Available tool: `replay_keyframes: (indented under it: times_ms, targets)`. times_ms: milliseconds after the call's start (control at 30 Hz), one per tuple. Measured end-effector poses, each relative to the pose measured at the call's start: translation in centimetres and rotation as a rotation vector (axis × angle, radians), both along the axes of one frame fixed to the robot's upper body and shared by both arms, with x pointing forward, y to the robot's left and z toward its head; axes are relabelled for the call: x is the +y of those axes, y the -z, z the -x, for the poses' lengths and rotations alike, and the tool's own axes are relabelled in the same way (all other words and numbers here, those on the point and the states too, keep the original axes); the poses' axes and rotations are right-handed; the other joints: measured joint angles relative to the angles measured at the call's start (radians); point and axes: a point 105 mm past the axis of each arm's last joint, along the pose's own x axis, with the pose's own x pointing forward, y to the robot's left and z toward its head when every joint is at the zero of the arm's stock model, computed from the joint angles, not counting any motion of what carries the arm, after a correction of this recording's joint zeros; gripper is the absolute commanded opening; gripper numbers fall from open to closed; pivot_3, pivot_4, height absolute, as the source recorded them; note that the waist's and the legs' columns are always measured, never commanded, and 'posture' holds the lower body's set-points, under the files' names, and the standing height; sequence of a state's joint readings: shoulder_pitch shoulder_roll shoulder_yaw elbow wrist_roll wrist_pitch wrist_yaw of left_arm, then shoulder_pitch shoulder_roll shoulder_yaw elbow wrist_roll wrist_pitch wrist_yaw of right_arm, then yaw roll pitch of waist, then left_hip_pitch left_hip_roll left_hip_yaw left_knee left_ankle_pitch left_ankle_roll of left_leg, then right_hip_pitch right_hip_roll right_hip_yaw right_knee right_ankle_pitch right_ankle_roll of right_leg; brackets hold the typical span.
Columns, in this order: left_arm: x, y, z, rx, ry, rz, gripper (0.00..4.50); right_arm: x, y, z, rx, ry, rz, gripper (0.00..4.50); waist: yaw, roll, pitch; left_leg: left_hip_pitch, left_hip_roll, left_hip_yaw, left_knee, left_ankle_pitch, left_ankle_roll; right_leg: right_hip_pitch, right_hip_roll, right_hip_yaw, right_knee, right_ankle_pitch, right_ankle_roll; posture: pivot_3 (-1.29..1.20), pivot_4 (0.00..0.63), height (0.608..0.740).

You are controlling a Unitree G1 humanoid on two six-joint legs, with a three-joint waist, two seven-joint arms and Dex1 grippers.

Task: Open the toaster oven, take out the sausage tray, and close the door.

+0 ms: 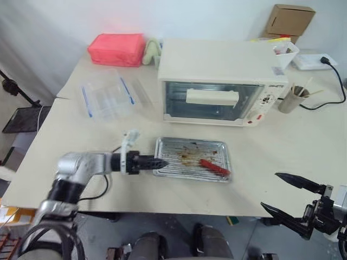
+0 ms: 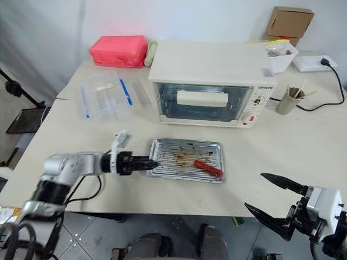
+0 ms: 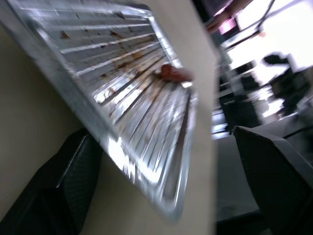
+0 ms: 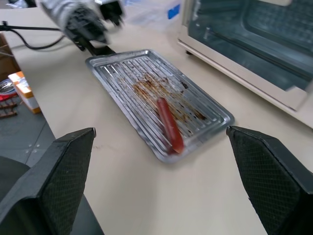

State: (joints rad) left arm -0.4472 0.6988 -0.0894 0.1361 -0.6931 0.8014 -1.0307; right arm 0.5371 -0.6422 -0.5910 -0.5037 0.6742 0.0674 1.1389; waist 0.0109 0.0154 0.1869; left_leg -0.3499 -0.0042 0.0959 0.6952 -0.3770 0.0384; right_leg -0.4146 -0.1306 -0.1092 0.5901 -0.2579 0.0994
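Observation:
The cream-white toaster oven (image 1: 217,62) stands at the back of the table, and its glass door (image 1: 179,102) with the bar handle (image 1: 212,97) looks closed. In front of it the silver sausage tray (image 1: 187,149) lies flat on the table, with one red sausage (image 1: 214,167) near its right end. My left gripper (image 1: 160,162) is level at the tray's left edge. The left wrist view shows it open, with the tray's rim between its fingers (image 3: 63,181). My right gripper (image 1: 269,189) stands open, off the table's front right edge, holding nothing.
A clear plastic container (image 1: 105,97) sits left of the oven, and a red pouch (image 1: 116,49) behind it. A cup of sticks (image 1: 291,98), a white bin (image 1: 286,54) and a black power cord (image 1: 331,81) are to the oven's right. A cardboard box (image 1: 290,19) stands behind.

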Motion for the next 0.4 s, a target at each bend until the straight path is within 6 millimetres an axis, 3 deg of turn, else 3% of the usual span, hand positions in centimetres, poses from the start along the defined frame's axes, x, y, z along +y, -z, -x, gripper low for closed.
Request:
replay_keyframes:
  times_ms: [133, 267, 400]
  targets:
    - [4.4, -0.8, -0.5, -0.337, -0.078, -0.124, 4.31, 0.2, 0.3, -0.9, -0.003, -0.03, -0.009, 4.5, 0.006, 0.0, 0.0, -0.002, 0.0, -0.001, 0.0, 0.0, 0.0, -0.002, -0.002, 0.0, 0.0, 0.0, 0.0, 0.0, 0.15, 0.74]
    - [6.5, -1.7, 0.4, -0.478, -0.062, -0.182, 4.31, 0.6, -0.1, -1.7, -0.029, -0.071, -0.003, 4.5, 0.015, 0.0, 0.001, -0.003, 0.0, -0.001, 0.0, -0.003, 0.005, -0.003, -0.003, -0.001, -0.001, 0.0, 0.0, 0.0, 0.15, 0.74]
    - [7.1, -1.8, 2.5, -0.558, -0.035, -0.199, 4.31, 0.4, -0.5, -2.6, -0.053, -0.117, 0.035, 4.5, 0.01, 0.0, 0.001, -0.004, 0.0, -0.001, 0.0, -0.002, 0.011, -0.003, -0.003, -0.004, 0.001, 0.0, 0.0, 0.0, 0.15, 0.74]
